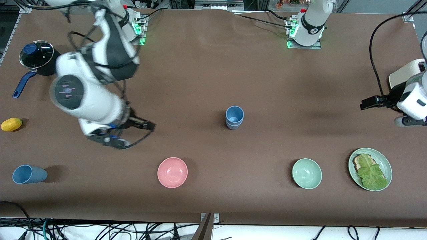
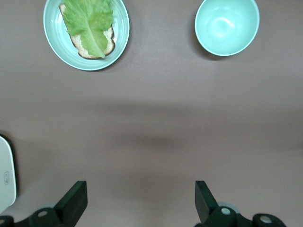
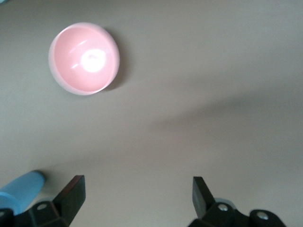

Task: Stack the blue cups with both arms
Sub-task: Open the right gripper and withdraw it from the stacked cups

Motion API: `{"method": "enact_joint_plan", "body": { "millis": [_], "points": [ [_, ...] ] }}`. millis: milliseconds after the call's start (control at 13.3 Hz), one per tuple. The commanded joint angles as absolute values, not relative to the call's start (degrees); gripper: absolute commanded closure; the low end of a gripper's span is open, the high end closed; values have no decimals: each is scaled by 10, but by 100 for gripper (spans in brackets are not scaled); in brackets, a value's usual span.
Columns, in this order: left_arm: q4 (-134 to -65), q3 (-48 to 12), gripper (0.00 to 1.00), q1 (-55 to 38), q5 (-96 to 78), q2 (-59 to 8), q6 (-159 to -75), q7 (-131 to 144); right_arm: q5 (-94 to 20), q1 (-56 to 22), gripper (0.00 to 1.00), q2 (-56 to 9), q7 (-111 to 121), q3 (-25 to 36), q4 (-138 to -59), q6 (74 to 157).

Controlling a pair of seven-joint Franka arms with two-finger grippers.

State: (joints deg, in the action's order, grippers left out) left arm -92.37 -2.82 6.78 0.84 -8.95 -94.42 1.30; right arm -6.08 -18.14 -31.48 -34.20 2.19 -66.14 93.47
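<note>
Since two blue cups (image 1: 234, 117) already sit nested upright mid-table, part of the stacking looks done. A third blue cup (image 1: 29, 174) lies on its side near the front edge at the right arm's end, so one cup seems left to add. Right gripper (image 1: 115, 138) hangs over bare table between that cup and the pink bowl (image 1: 172, 172), fingers spread, holding nothing. Left gripper (image 2: 141, 201) moves over its end of the table, fingers spread, near the green bowl (image 1: 307, 173) and plate (image 1: 386, 163).
</note>
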Motion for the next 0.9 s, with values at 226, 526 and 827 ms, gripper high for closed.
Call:
{"method": "enact_joint_plan", "body": {
  "millis": [226, 526, 827],
  "points": [
    [-950, -18, 0, 25, 4, -54, -947, -1, -62, -122, 0, -235, -225, 39, -679, 848],
    [-943, -19, 0, 31, 4, -55, -948, -2, -54, -122, 0, -159, -220, 43, -788, 888],
    [-943, -19, 0, 31, 4, -58, -948, -2, -51, -122, 0, -114, -199, 52, -860, 928]
  ]
}}
